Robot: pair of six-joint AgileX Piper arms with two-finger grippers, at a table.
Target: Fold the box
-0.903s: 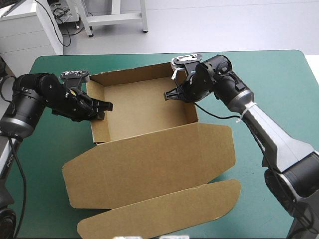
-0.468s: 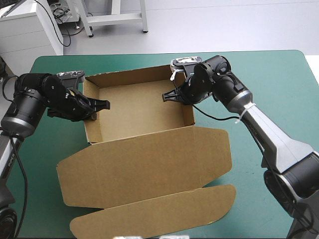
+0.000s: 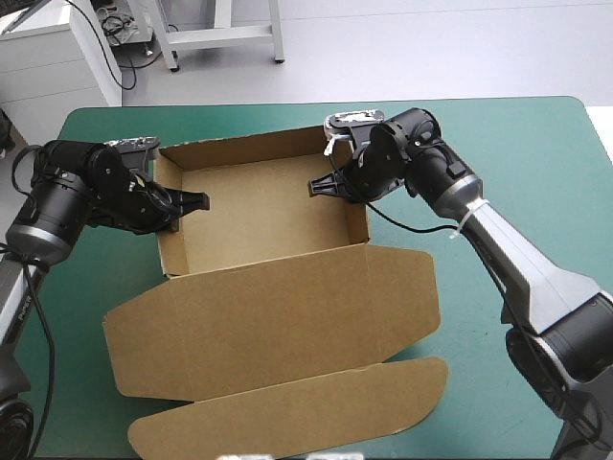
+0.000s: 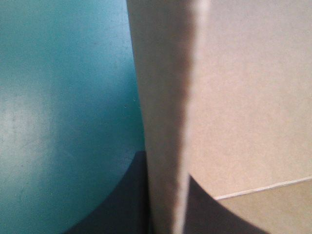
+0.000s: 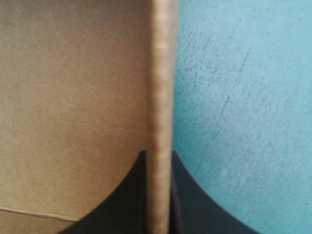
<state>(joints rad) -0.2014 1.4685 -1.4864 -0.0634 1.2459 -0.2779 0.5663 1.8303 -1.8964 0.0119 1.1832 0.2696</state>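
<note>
Box (image 3: pixel 259 211), a cut sheet of brown board, stands as an open tray in the upper middle of the high view, on the table's teal-green cover (image 3: pixel 536 144). Its back, left and right walls are raised. Its broad lid (image 3: pixel 278 316) lies flat toward the bottom of the frame, and a long rounded tuck flap (image 3: pixel 287 417) lies at the lid's near edge, low in the frame.

The left gripper (image 3: pixel 187 203), with two broad black fins, comes in from the left of the frame and is clamped on the tray's left wall (image 3: pixel 165 225). One fin reaches over into the tray. The right gripper (image 3: pixel 321 185), of the same kind, comes from the right and is clamped on the right wall (image 3: pixel 361 216), near the tray's far right corner.

In the left wrist view, the left gripper (image 4: pixel 165 168) is all but closed. The wall's edge (image 4: pixel 165 97) runs straight ahead between its black fingers (image 4: pixel 122 204). The teal-green cover lies to one side of the wall and the brown inside of the box to the other, crossed by a pale fold line.

In the right wrist view, the right gripper (image 5: pixel 158 156) is likewise pinched on a thin upright edge of board (image 5: pixel 161 87). Its black fingers (image 5: pixel 195 204) press close on both sides. The box's brown inner face is on one side and the scuffed teal-green cover on the other.
</note>
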